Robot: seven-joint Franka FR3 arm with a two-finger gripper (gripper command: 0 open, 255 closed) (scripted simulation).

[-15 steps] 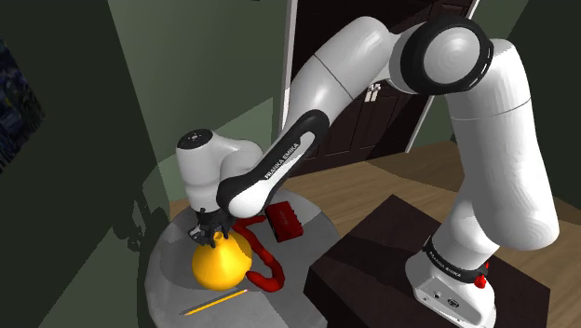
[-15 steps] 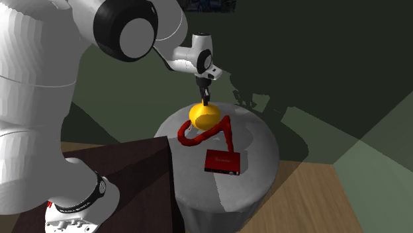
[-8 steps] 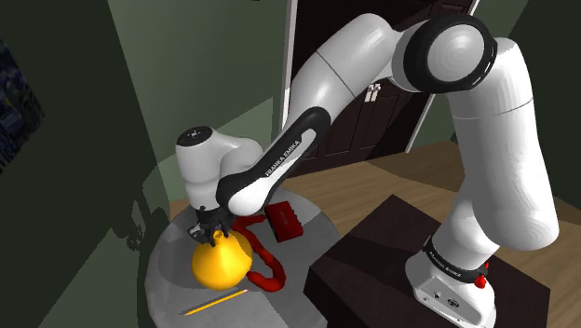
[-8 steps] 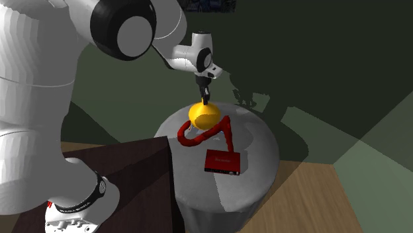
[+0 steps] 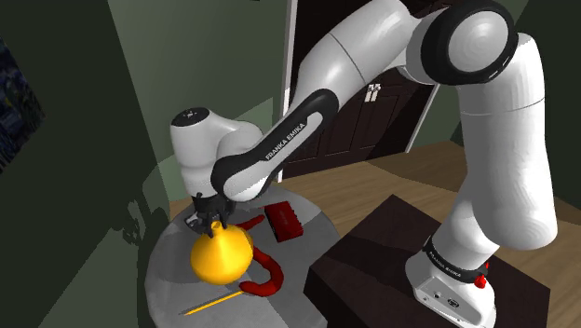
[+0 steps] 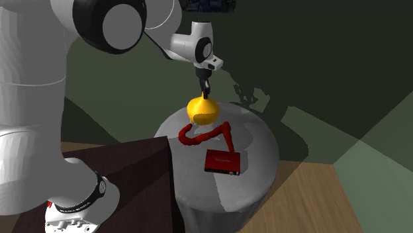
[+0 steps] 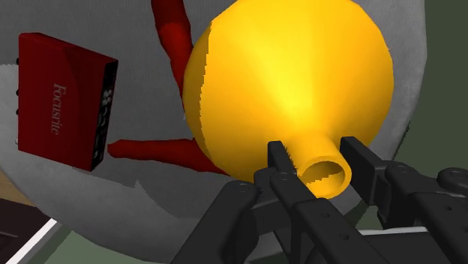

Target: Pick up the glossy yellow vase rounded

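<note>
The black gripper (image 5: 212,224) was clamped narrowly on the short neck of the glossy yellow vase (image 5: 222,256), one finger pressed to each side of the open mouth, as the wrist view showed (image 7: 315,150). The rounded vase (image 7: 292,82) hung straight beneath the gripper (image 6: 206,91), at its 6 o'clock, over the round grey table (image 5: 168,275); whether its base touched the top could not be told. In the shoulder view a red box (image 5: 284,221) lay at 2 o'clock from the vase, a red hook-shaped piece (image 5: 265,281) curled at 4 o'clock just beside it, and a thin yellow pencil (image 5: 216,302) lay at 6 o'clock. In the second exterior view the vase (image 6: 203,110) was at 11 o'clock from the box (image 6: 223,162), with the hook (image 6: 212,134) between them. The box's broad face read "Focusrite" (image 7: 64,101).
</note>
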